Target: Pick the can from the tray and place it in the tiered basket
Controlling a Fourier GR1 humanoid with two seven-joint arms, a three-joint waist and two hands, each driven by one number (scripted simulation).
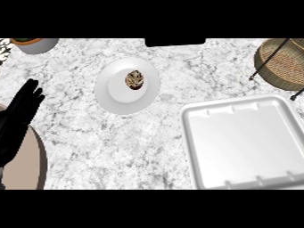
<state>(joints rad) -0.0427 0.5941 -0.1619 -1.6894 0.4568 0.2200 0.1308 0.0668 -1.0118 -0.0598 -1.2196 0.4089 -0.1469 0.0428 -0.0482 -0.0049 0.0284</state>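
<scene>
Only the left hand [17,116] shows, resting at the counter's [82,147] left edge, fingers [30,91] straight, holding nothing.

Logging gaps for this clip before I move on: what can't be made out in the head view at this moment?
- Can: not visible; the tray shows bare, the basket's inside can't be read.
- Right hand: not in view.
- Basket: cut off by the right edge.
- Left hand: open at the left edge, forearm cut off.
- Item on the plate: too small to identify.
</scene>
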